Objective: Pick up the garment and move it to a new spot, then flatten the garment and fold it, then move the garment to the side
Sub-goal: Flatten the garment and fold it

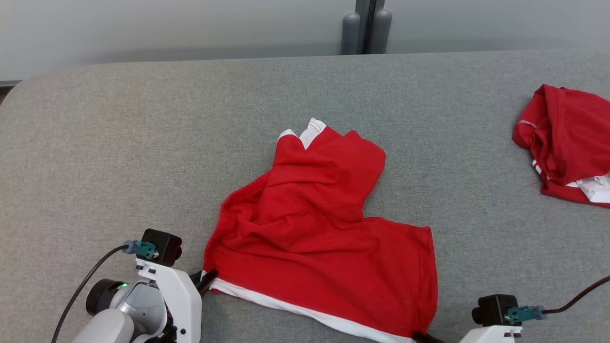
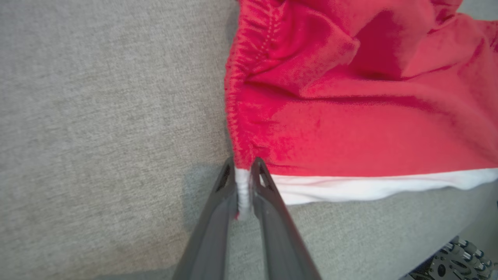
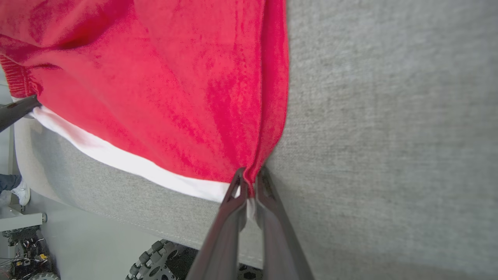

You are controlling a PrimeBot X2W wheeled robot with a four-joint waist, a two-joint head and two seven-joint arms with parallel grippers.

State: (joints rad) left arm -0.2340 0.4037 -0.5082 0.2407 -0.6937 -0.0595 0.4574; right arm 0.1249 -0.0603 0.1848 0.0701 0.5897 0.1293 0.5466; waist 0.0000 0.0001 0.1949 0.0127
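- Shorts made of red cloth [image 1: 310, 228] with a white stripe down one side lie near the front edge of the big grey cloth-covered table [image 1: 143, 143], about halfway between its left and right ends.
- The bunched, stretchy waistband [image 1: 238, 205] is the left edge of the shorts. It runs from the near left corner away from the robot and a little to the right.
- One leg points away from the robot and has a small white patch with red stitches [image 1: 312, 129] at its far end.
- The other leg points to the robot's right, and its open hem makes the right edge.
- The long side is the white stripe [image 1: 295, 309]. It runs left to right along the near edge and comes closer to the robot on the right.
- The left gripper [image 2: 244, 171] is squeezed tight on the near left corner of the shorts, with white cloth pinched between its two dark fingers.
- The right gripper [image 3: 251, 179] is squeezed tight on the near right corner, with a red fold and a bit of white between its fingers.
- The shorts are wrinkled in the middle and smoother on the right leg.
- A crumpled red and white bundle of cloth [image 1: 567, 138] lies at the right end of the table, well apart from the shorts.
- A person's white shoe [image 3: 19, 192] stands on the floor past the table edge.
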